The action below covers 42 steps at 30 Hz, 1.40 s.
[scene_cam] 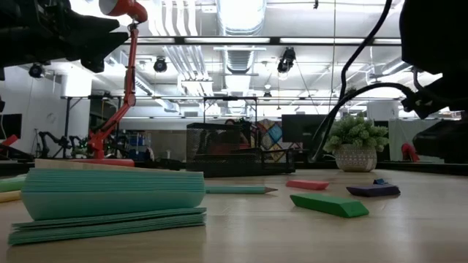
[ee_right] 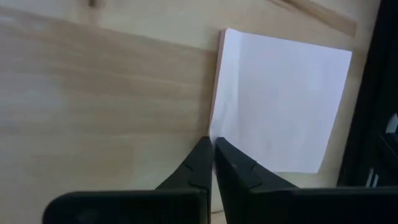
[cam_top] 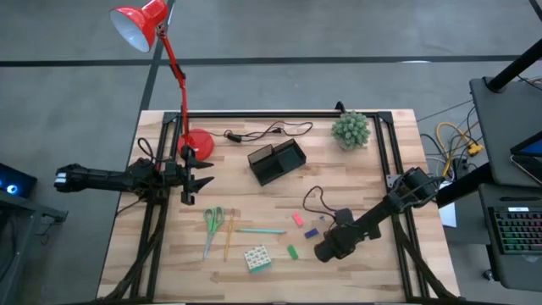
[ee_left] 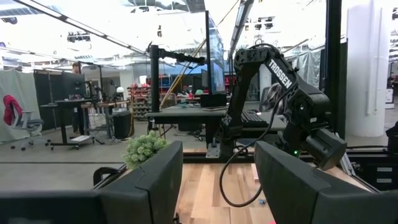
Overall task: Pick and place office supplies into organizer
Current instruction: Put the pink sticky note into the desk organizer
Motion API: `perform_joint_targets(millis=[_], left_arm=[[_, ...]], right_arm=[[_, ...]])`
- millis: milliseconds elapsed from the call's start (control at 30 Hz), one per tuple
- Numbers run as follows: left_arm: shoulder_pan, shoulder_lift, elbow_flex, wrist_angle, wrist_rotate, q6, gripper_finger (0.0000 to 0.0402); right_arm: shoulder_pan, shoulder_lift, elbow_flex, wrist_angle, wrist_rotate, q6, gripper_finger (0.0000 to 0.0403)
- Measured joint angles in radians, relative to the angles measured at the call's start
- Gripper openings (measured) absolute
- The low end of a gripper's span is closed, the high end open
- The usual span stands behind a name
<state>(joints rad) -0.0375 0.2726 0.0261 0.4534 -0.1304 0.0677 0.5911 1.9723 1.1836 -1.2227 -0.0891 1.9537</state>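
Sticky pad point(ee_right: 280, 102): light, thin, flat on the surface; pinch its edge. Right tool point(ee_right: 212, 163) together at it; left tool point(ee_left: 217, 180) apart, waiting at the left edge.

My right end effector point(ee_right: 212, 149) points down with fingers pressed together, while my left end effector point(ee_left: 217, 180) is level, fingers spread.
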Motion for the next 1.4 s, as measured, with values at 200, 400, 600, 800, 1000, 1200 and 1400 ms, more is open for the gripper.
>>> perform_joint_targets(millis=[200,400,600,800,1000,1200,1400], left_arm=[[0.0,0.001,0.0,0.0,0.0,0.0,0.0187],[0.0,0.001,0.0,0.0,0.0,0.0,0.0187],[0.0,-0.001,0.0,0.0,0.0,0.0,0.0187],[0.0,0.0,0.0,0.001,0.0,0.0,0.0187],[0.0,0.0,0.0,0.0,0.0,0.0,0.0187],[0.0,0.0,0.0,0.001,0.0,0.0,0.0187],[0.0,0.0,0.0,0.001,0.0,0.0,0.0187]], right_arm=[[0.0,-0.001,0.014,-0.005,-0.004,-0.028,0.0008],[0.0,-0.001,0.046,-0.036,-0.003,-0.044,0.0008],[0.0,-0.001,0.111,-0.129,0.004,-0.061,0.0008],[0.0,-0.001,0.178,-0.212,0.016,-0.07,0.0008],[0.0,-0.002,0.232,-0.238,0.102,-0.093,0.0008],[-0.009,-0.002,0.282,-0.238,0.207,-0.107,0.0008],[-0.027,-0.002,0.326,-0.239,0.295,-0.154,0.0008]])
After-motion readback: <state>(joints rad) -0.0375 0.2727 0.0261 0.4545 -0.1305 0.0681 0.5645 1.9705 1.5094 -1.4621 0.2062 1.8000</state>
